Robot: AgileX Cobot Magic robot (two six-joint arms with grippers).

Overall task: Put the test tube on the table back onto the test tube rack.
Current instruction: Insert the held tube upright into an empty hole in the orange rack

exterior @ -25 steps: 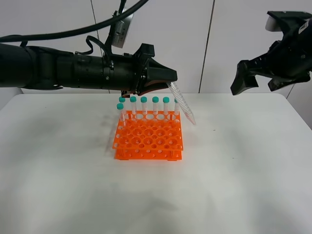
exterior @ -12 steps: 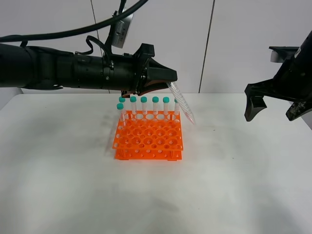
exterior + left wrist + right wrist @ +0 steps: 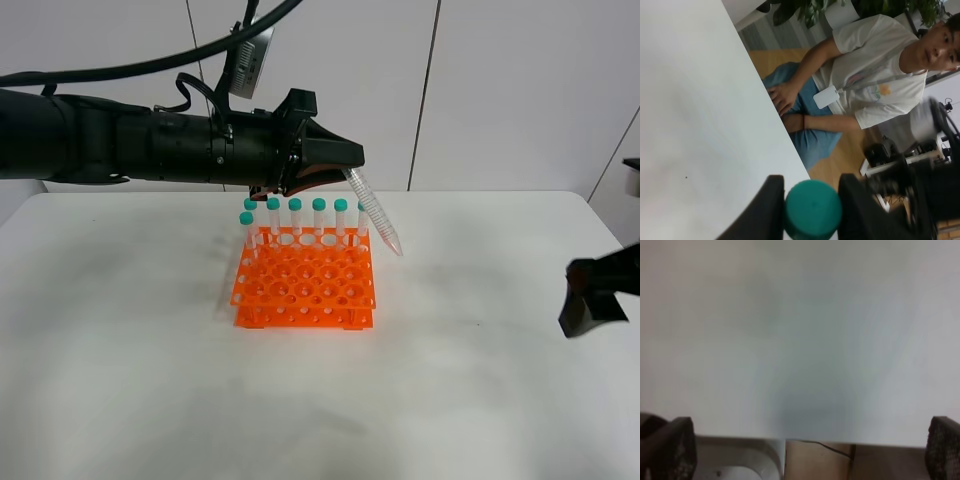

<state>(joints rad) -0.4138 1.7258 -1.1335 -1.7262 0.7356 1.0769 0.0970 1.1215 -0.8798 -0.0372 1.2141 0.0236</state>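
Note:
My left gripper (image 3: 345, 172) is shut on the test tube (image 3: 372, 212), holding it near its cap. The tube hangs tilted, with its pointed tip out to the right of the orange test tube rack (image 3: 305, 285), well above the table. In the left wrist view the teal cap (image 3: 812, 212) sits between the two black fingers of the left gripper (image 3: 813, 184). Several other teal-capped tubes (image 3: 295, 215) stand along the rack's back row and left side. My right gripper (image 3: 590, 297) is well above the table at the right, open and empty, and its jaws are wide apart in the right wrist view (image 3: 805, 445).
The white table (image 3: 150, 380) stretches around the rack. A seated person (image 3: 865, 90) is beyond the table's far edge in the left wrist view. The table's edge (image 3: 790, 440) shows under the right gripper.
My right arm has dropped a little at the right, still well above the table. The left gripper and its tube have not moved.

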